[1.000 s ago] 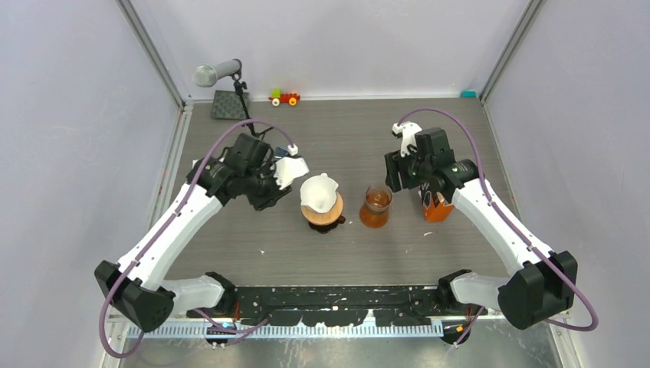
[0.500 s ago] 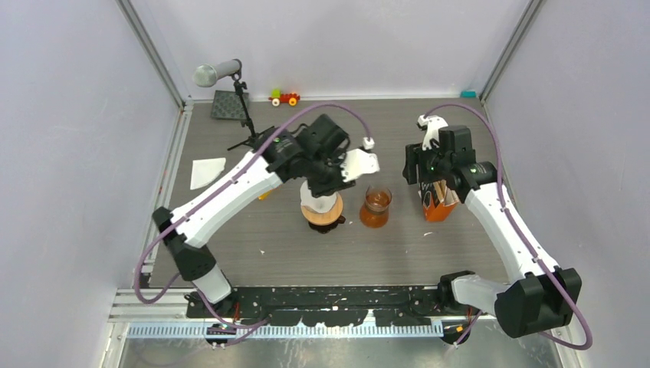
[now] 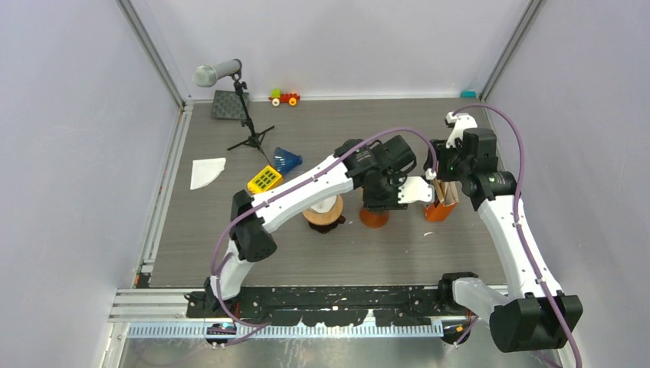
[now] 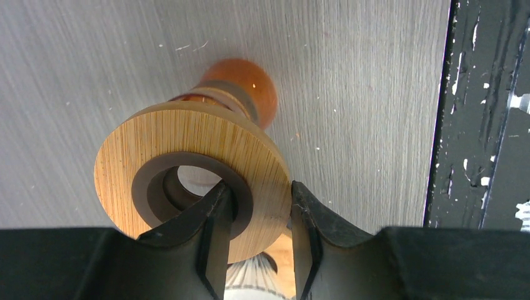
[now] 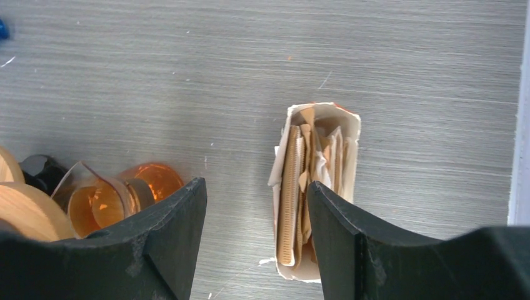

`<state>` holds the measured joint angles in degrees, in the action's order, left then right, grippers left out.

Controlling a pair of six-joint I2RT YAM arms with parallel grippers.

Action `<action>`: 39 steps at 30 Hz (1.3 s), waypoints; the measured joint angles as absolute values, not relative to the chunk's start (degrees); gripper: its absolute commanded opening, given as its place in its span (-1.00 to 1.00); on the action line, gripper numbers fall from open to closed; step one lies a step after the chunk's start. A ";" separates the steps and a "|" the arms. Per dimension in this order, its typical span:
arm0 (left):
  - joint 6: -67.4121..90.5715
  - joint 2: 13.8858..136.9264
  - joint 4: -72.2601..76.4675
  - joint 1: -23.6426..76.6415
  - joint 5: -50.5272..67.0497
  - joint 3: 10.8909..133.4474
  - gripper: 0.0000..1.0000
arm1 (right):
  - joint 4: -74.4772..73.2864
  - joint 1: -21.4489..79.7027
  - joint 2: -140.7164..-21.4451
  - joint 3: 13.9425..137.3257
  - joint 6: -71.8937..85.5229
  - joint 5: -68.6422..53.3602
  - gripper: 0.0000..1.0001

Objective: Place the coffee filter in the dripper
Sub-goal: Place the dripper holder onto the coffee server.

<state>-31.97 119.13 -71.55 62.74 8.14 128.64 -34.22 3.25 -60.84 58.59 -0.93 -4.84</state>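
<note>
My left claw (image 4: 256, 234) pinches the round bamboo dripper collar (image 4: 194, 181), so I should lower my spread right claw (image 5: 253, 240) straight onto the orange carton of paper filters (image 5: 315, 187).

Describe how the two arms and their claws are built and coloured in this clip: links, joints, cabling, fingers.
Both arms have white link shells joined by black joint housings. A purple cable loops along the left arm; another purple cable runs along the right. Each wrist carries a white bracket. The left claw and right claw have matte black, angular moulded fingers.

Microphone (image 3: 216, 73), toy car (image 3: 284, 97), yellow block (image 3: 263, 180).
</note>
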 measured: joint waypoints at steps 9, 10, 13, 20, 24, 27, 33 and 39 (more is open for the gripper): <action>-33.28 124.55 -71.64 62.72 9.26 130.69 -0.62 | -33.87 1.32 -60.38 58.48 -0.49 -3.44 0.30; -33.39 124.77 -71.61 62.72 9.26 130.72 -0.61 | -33.85 1.23 -60.34 58.43 -0.47 -3.46 0.30; -33.56 125.27 -71.64 62.72 9.23 130.74 -0.60 | -33.85 1.02 -59.88 58.15 -0.38 -3.66 0.30; -33.98 125.78 -71.42 62.72 8.27 130.82 -0.54 | -33.82 0.91 -59.57 58.06 -0.30 -4.21 0.30; -34.54 125.99 -71.31 62.72 7.42 130.82 -0.51 | -33.80 0.91 -59.57 58.04 -0.30 -4.60 0.29; -34.85 126.17 -71.05 62.72 6.79 130.82 -0.50 | -33.80 0.91 -59.57 58.02 -0.30 -4.89 0.30; -35.00 126.54 -70.94 62.61 6.48 130.80 -0.47 | -33.82 0.91 -59.57 57.95 -0.30 -5.48 0.30; -35.03 126.98 -70.39 62.48 6.50 130.80 -0.38 | -33.85 0.16 -59.57 57.95 -0.30 -6.17 0.30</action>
<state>-35.03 126.98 -70.39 62.48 6.50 130.80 -33.85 0.16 -59.57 57.95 -0.30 -6.17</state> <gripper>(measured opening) 0.363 0.650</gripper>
